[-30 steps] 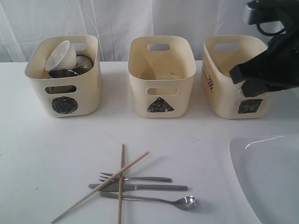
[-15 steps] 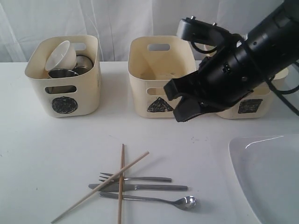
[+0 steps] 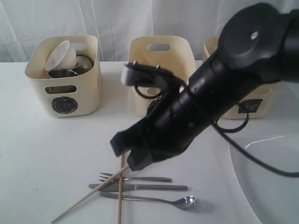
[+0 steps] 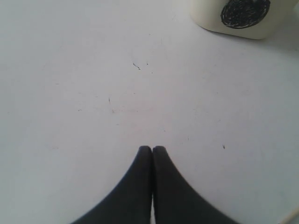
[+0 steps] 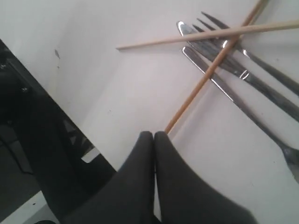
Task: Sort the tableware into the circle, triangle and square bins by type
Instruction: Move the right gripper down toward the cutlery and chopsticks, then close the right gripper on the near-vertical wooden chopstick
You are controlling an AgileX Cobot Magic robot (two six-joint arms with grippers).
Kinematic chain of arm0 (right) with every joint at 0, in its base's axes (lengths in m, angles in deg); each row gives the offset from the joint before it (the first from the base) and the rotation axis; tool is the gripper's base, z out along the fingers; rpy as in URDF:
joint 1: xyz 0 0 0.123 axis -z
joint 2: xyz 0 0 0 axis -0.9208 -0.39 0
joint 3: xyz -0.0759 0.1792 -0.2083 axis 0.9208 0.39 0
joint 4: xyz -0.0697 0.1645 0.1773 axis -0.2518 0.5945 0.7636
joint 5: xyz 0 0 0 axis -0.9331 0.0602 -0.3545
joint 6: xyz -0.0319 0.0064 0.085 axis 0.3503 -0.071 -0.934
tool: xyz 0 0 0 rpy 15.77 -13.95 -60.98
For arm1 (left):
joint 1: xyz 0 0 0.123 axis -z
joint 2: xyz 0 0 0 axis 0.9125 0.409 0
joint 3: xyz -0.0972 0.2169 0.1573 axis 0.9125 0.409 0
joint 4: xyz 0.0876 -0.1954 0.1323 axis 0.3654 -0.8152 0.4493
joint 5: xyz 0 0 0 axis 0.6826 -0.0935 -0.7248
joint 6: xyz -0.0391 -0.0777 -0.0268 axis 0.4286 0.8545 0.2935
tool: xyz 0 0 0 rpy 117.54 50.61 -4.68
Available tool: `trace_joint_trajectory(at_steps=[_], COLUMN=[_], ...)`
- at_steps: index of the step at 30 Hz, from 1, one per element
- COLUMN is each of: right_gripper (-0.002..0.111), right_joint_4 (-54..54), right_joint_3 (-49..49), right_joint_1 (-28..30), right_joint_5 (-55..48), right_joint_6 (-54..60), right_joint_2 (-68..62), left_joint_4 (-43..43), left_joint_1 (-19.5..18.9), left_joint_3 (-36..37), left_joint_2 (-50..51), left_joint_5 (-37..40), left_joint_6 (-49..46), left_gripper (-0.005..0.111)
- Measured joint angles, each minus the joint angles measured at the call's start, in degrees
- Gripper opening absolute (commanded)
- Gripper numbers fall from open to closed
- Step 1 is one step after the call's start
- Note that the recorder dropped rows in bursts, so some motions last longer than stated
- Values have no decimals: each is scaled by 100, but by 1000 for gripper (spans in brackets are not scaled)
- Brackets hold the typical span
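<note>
Reaching for crossed chopsticks with fingers pressed together

Right gripper [image 3: 127, 156] is still high, coming down toward the cutlery heap. Its fingers are closed flat against each other and grasp nothing, and in the right wrist view they sit just short of one chopstick's end. The left gripper [image 4: 152, 149] is likewise clenched and empty above bare table [image 4: 93, 93], near the circle bin [image 4: 210, 23].

The two chopsticks [image 3: 120, 198] lie crossed on the table in front of the bins. They rest across the fork [image 3: 145, 178] and knife [image 3: 154, 187], with the spoon [image 3: 159, 200] nearest the exterior camera. They look light, stiff and thin (likely to roll or skid if nudged). The best hold, I judge, is across a shaft close to where it bridges the steel, since there it probably stands slightly off the surface. The jaws would need to part first. The steel pieces seem slicker and lie flatter, so they look harder to pinch.
</note>
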Motion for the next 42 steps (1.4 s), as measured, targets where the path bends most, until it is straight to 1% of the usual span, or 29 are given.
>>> trace_joint_trajectory(at_steps=[4, 7, 9, 15, 18, 22, 27, 31, 36, 38, 40, 42], right_gripper=[0, 0, 0, 0, 0, 0, 0, 0, 0, 2, 11, 23], right_joint_4=[-651, -787, -672, -546, -571, -594, -734, -791, -1187, -1354, -1495, -1533], right_joint_3=[215, 229, 229, 229, 229, 229, 229, 229, 241, 296, 339, 339], right_joint_1=[-234, -337, -472, -1213, -1405, -1529, -1529, -1529, -1529, -1529, -1529, -1529], right_joint_5=[173, 320, 456, 680, 843, 1086, 1349, 1783, 2089, 2259, 2345, 2355], right_joint_6=[-760, -1196, -1292, -1371, -1429, -1452, -1466, -1527, -1527, -1527, -1527, -1527], right_joint_2=[-195, -291, -331, -602, -804, -996, -1026, -1059, -1187, -1237, -1278, -1292], left_joint_4=[0, 0, 0, 0, 0, 0, 0, 0, 0, 0, 0, 0], left_joint_1=[0, 0, 0, 0, 0, 0, 0, 0, 0, 0, 0, 0], left_joint_3=[0, 0, 0, 0, 0, 0, 0, 0, 0, 0, 0, 0], left_joint_2=[0, 0, 0, 0, 0, 0, 0, 0, 0, 0, 0, 0], left_joint_5=[0, 0, 0, 0, 0, 0, 0, 0, 0, 0, 0, 0], left_joint_6=[0, 0, 0, 0, 0, 0, 0, 0, 0, 0, 0, 0], left_gripper=[0, 0, 0, 0, 0, 0, 0, 0, 0, 0, 0, 0])
